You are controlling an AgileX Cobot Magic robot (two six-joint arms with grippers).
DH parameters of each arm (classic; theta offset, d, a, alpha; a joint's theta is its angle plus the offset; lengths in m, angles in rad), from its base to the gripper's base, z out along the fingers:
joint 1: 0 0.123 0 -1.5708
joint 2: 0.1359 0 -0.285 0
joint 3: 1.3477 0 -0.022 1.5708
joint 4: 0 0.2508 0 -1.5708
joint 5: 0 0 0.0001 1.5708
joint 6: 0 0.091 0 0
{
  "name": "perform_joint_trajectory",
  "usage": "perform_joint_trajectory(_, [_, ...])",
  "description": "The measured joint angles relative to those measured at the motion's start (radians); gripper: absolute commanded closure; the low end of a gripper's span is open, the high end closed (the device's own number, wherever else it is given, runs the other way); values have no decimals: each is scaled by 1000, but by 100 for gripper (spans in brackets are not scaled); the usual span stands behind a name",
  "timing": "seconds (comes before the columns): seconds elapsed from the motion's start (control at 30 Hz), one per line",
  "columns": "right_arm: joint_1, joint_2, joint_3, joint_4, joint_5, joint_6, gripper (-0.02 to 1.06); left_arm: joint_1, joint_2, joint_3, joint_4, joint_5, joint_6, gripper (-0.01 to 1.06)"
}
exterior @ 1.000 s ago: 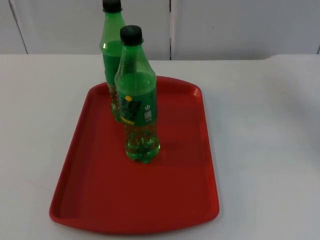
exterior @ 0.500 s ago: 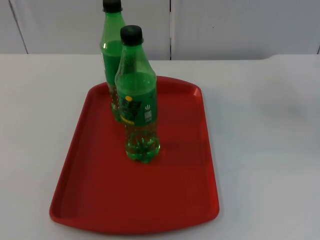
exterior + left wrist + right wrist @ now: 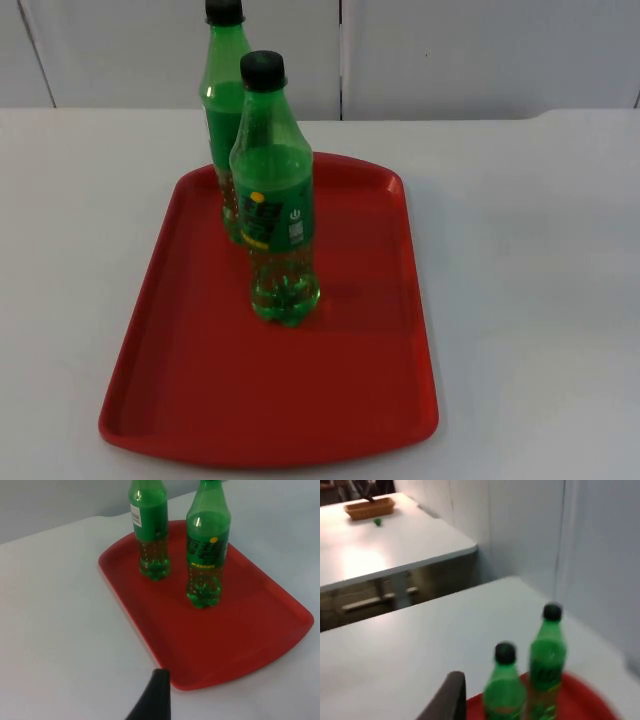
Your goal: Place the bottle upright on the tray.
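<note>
1. I see both green bottles upright on the red tray [image 3: 200, 400]: the near bottle [image 3: 275, 200] mid-tray, the far bottle [image 3: 222, 110] just behind it.
2. Ahead of my left gripper's fingertip [image 3: 154, 700] sits the tray's corner; whether that gripper is released or clenched, I can't tell.
3. My right gripper's fingertip [image 3: 446, 700] is well short of both bottles; its grip I can't tell.

Two green bottles with black caps are seen standing upright beyond the right gripper's black fingertip [image 3: 447, 697]: the nearer bottle [image 3: 504, 687] stands well beyond the fingertip, and the farther bottle [image 3: 546, 666] just past the nearer one. Both are set on the red tray [image 3: 585, 700], whose edge is seen behind them. Farther off, across a gap from the white table [image 3: 420, 645], a second white table [image 3: 385, 545] bearing a brown basket [image 3: 369, 508] is seen.
</note>
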Motion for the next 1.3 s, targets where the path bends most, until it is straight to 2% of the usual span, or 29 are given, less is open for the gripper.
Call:
perform_joint_trajectory(0.1, [0, -142, 4, -1, 145, -30, 0, 0, 0, 0, 0, 0, 0, 18])
perform_joint_trajectory(0.13, [0, -142, 4, -1, 145, -30, 0, 0, 0, 0, 0, 0, 0, 18])
perform_joint_trajectory(0.23, [0, -248, 39, -1, 304, -30, 0, 0, 0, 0, 0, 0, 0, 18])
perform_joint_trajectory(0.27, [0, -248, 39, -1, 304, -30, 0, 0, 0, 0, 0, 0, 0, 18])
perform_joint_trajectory(0.3, [0, -282, 61, -1, 350, -30, 0, 0, 0, 0, 0, 2, 0, 18])
perform_joint_trajectory(0.37, [0, -354, 132, -1, 508, -30, 0, 0, 0, 0, 0, 2, 0, 18])
perform_joint_trajectory(0.4, [0, -383, 169, -1, 566, -25, 0, 0, 0, 0, 0, 2, 0, 18])
perform_joint_trajectory(0.43, [0, -383, 169, -1, 566, -25, 0, 0, 0, 0, 0, 2, 0, 18])
perform_joint_trajectory(0.5, [0, -430, 239, 1, 704, -21, 0, 0, 0, 0, 0, 2, 0, 18])
perform_joint_trajectory(0.6, [0, -485, 336, 0, 860, 22, 0, 0, 0, 0, 0, 2, 0, 18])
perform_joint_trajectory(0.63, [0, -485, 336, 0, 860, 22, 0, 0, 0, 0, 0, 2, 0, 18])
perform_joint_trajectory(0.8, [0, -499, 477, 2, 1024, 168, 0, 0, 0, 0, 0, 2, 0, 18])
perform_joint_trajectory(1.0, [0, -428, 557, 14, 1075, 233, 0, 0, 0, 0, 0, 2, 0, 18])
perform_joint_trajectory(1.07, [0, -381, 568, 77, 1069, 296, 0, 0, 0, 0, 0, 2, 0, 18])
perform_joint_trajectory(1.13, [0, -346, 570, 117, 1003, 365, 0, 0, 0, 0, 0, 2, 0, 18])
perform_joint_trajectory(1.17, [0, -340, 570, 126, 933, 382, 0, 0, 0, 0, 0, 2, 0, 18])
perform_joint_trajectory(1.2, [0, -340, 570, 126, 933, 382, 0, 0, 0, 0, 0, 2, 0, 18])
perform_joint_trajectory(1.3, [0, -340, 559, 100, 690, 434, 0, 0, 0, 0, 0, 2, 0, 18])
